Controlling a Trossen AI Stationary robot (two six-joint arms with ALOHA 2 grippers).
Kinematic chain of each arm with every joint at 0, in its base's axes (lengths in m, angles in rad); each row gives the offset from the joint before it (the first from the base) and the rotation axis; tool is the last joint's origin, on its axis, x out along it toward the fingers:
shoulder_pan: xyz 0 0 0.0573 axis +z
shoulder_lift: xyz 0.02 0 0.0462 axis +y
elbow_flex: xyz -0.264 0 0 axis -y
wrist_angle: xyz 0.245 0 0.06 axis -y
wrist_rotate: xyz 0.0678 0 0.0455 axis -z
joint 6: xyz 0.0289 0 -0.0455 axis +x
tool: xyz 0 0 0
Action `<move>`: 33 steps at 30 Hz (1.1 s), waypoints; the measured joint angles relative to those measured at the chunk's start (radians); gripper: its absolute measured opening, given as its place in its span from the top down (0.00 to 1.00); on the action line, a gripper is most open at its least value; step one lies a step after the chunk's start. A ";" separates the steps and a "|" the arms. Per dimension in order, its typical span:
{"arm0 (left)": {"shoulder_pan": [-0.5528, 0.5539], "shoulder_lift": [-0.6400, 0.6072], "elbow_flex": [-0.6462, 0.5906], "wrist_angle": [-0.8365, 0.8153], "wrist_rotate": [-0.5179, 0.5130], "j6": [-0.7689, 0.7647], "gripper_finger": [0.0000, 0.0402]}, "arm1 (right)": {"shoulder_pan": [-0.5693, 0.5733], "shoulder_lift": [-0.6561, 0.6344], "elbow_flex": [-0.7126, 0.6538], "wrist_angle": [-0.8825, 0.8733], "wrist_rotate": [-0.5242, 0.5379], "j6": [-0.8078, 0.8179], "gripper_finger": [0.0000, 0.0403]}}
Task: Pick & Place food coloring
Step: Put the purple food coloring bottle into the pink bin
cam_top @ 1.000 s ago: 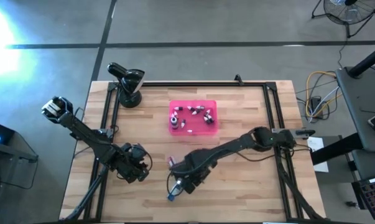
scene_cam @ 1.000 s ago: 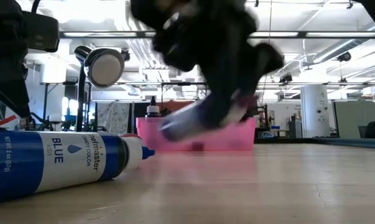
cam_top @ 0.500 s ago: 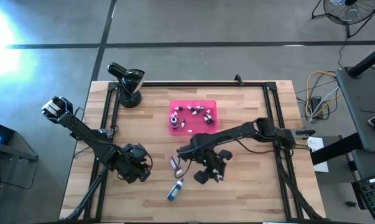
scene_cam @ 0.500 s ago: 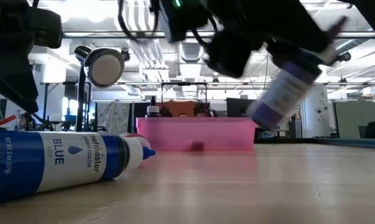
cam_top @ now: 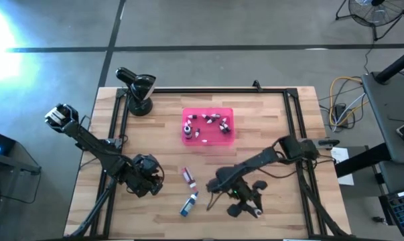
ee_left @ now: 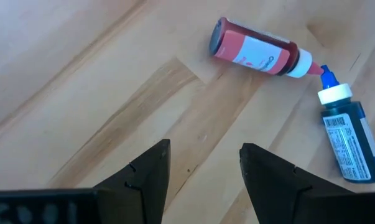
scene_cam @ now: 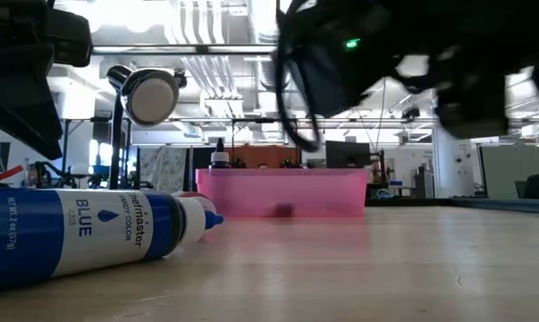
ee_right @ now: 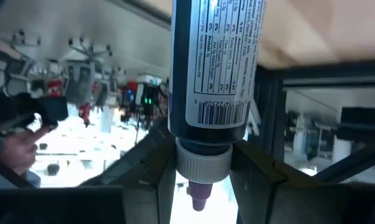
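A dark food-coloring bottle [ee_right: 215,68] with a white collar and a purple tip is pinched in the right pincer [ee_right: 203,168], the two dark fingers pressing at the cap end, as the right wrist view shows. In the high view this right pincer [cam_top: 245,204] is seen over the near part of the wooden worktop [cam_top: 282,134], well apart from the pink tray [cam_top: 208,138], where several small bottles [cam_top: 215,122] lie. Two more bottles lie loose on the worktop between the arms: a red bottle [ee_left: 255,51] and a blue bottle [ee_left: 347,134], their tips almost touching (the blue bottle fills the near left of the low view, on its side). The left pincer [ee_left: 203,168] is spread and empty, hovering low over bare wood near these two. Such bottles are judged to be light, of stiff plastic that gives a little under pressure, and smooth with a glossy label, so slipping or rolling is likely. A hold across the round body, or at the collar below the cap, seems the best; strong squeezing should be avoided, since colour could be pressed out through the tip.
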 joint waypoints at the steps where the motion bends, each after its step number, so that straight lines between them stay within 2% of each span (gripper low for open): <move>1: 0.000 0.000 0.000 0.000 -0.004 0.000 0.58 | 0.013 0.000 -0.006 0.000 -0.012 0.002 0.71; 10: 0.000 0.000 0.000 0.000 -0.010 0.005 0.58 | 0.083 0.000 -0.082 0.007 -0.070 0.045 0.70; 19: 0.000 0.000 0.000 -0.004 -0.017 0.013 0.58 | 0.085 0.000 -0.132 0.043 -0.073 0.042 0.68; 33: 0.001 0.000 0.000 -0.005 -0.016 0.013 0.58 | 0.085 0.000 -0.136 0.087 -0.006 0.056 0.54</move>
